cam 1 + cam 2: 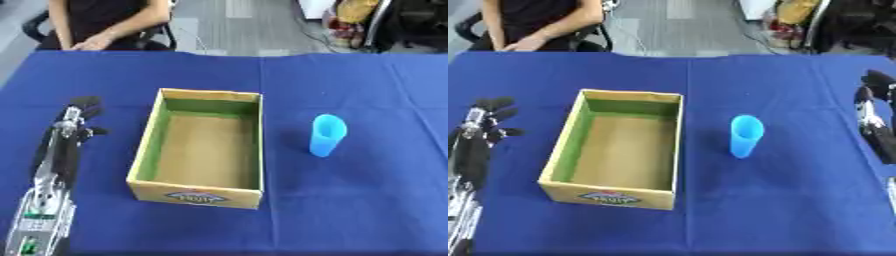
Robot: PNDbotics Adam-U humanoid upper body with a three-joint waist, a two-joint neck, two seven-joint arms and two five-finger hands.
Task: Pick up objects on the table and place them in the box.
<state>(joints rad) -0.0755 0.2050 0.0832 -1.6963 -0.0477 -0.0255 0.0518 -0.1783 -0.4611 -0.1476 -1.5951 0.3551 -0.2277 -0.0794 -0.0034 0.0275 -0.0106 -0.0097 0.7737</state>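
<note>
My bench (367, 210) is draped in a deep blue cloth. At its middle sits the open rectangular cardboard box (199, 194), with tan outer walls, a green lining on the inner walls, a bare brown floor and a small printed label on its near wall. Nothing lies inside it.

The translucent light-blue plastic cup (327, 135) stands upright on the cloth to the right of the box, near it but apart from its wall, mouth tilted slightly toward me.

My left hand (77, 117) lies over the cloth to the left of the box, well clear of its wall, at the end of my black and silver forearm that runs up from the lower left corner. Its fingers (86, 103) are relaxed and spread, holding nothing.

My right hand (874, 97) shows only in the right eye view, at the right edge of the bench, well apart from the cup. Its fingers are extended and loose, empty, pointing to the left.
</note>
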